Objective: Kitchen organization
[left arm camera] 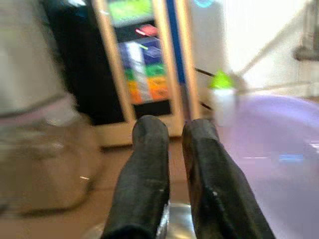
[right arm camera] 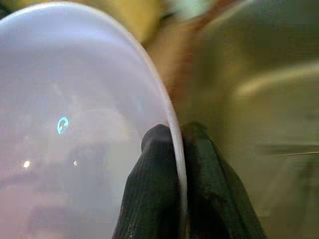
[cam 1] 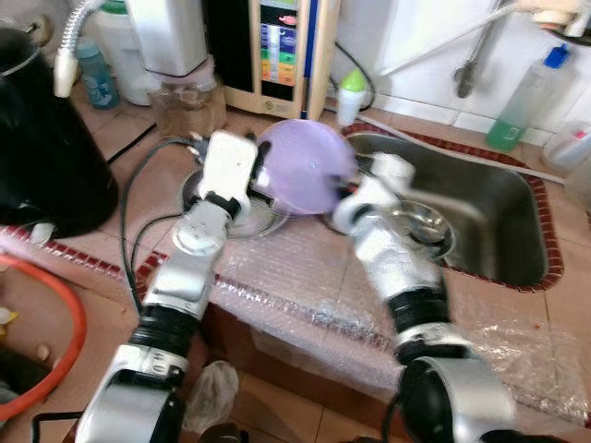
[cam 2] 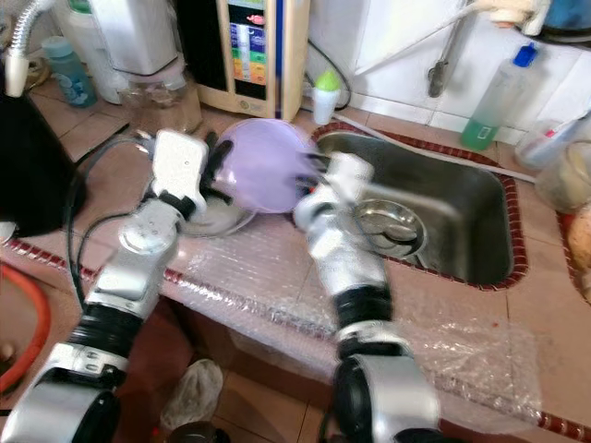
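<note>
Fingers of right gripper (right arm camera: 180,149) pinch the round, smooth lilac bowl's (cam 1: 305,166) thin rim; left gripper (left arm camera: 174,144) clenched.

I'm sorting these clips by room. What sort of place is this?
A home kitchen counter, most likely: a steel sink set into the tiled counter, a green dish-soap bottle by the wall, and the right gripper holding a purple bowl by its rim.

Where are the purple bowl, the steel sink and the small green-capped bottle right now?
purple bowl (cam 1: 305,171), left eye view, middle of its domed outside.
steel sink (cam 1: 503,217), left eye view, bare right inner wall.
green-capped bottle (cam 1: 350,97), left eye view, its white body below the cap.
</note>
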`<state>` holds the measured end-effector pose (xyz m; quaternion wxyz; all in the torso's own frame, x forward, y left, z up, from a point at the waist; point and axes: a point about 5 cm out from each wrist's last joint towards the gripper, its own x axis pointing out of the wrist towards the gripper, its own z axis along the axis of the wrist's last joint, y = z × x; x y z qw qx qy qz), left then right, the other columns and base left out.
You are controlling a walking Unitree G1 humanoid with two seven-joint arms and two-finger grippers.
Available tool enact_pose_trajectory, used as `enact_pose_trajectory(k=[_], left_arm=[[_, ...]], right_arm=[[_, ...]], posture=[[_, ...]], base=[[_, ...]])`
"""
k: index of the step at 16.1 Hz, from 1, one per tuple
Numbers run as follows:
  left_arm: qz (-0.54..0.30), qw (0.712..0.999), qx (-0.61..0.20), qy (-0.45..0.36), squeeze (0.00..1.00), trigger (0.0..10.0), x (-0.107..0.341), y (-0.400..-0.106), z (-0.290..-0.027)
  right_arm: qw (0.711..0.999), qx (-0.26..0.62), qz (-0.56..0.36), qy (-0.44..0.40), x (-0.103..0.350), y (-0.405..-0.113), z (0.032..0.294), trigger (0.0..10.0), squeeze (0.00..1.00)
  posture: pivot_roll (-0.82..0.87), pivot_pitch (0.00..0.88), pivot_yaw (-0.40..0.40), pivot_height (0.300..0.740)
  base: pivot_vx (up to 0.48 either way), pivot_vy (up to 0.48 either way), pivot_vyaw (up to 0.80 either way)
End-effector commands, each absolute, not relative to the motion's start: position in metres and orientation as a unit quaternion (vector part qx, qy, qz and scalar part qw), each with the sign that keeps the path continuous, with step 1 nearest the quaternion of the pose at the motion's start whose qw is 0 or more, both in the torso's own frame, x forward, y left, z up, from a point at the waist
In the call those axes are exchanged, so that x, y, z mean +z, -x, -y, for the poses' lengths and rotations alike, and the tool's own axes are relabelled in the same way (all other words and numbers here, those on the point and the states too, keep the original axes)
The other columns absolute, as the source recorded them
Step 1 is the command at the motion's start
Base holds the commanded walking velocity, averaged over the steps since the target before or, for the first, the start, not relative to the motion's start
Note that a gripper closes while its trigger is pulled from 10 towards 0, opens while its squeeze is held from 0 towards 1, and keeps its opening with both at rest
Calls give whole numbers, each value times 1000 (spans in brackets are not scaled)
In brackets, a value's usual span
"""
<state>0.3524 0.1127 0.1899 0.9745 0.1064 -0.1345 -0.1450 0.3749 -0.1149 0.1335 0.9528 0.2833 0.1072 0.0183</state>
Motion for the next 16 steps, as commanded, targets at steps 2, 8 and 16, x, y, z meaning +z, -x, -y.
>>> enact_pose_trajectory(k=[2, 8, 16], left_arm=[[153, 971, -149, -106, 1000, 10000, 199, -353, -111], [155, 973, -136, -108, 1000, 10000, 200, -355, -115], [47, 993, 51, -93, 1000, 10000, 164, -340, -203]], right_arm=[[954, -9, -103, -283, 133, -376, 122, 0, 0], [951, -23, -89, -295, 137, -379, 125, 0, 0], [948, -240, -99, -185, 106, -361, 214, 4392, 0]], posture=[[60, 0, 13, 740], [64, 0, 13, 740], [72, 0, 20, 740]], base=[[0, 0, 0], [0, 0, 0], [0, 0, 0]])
